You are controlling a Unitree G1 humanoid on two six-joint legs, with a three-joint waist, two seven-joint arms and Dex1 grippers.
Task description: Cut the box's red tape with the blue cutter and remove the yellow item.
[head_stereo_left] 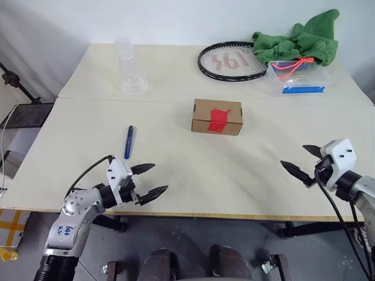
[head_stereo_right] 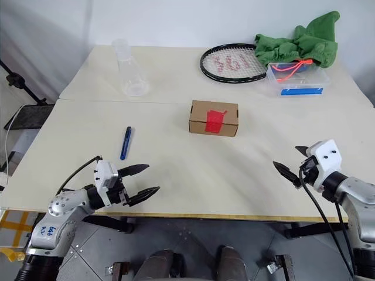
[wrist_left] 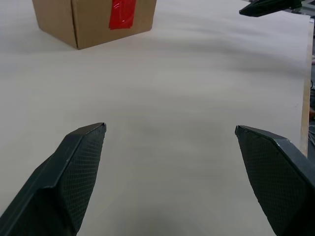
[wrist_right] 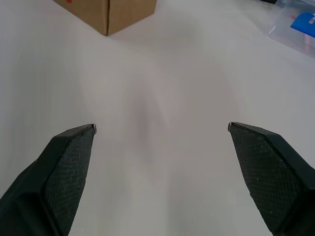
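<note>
The counter carries the box near its middle, closed, the red tape across its seam; the blue cutter lies well left of it; the left gripper and right gripper hover at the near edge, jaws spread wide, empty.

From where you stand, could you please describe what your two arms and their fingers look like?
Both arms are silver-grey metal with black joints. Each ends in a white block carrying the left gripper and right gripper. Their black fingers taper to points with cross-hatched pads. The left forearm bears blue handwriting and a thin black cable; thicker black cables hang from the right wrist.
</note>
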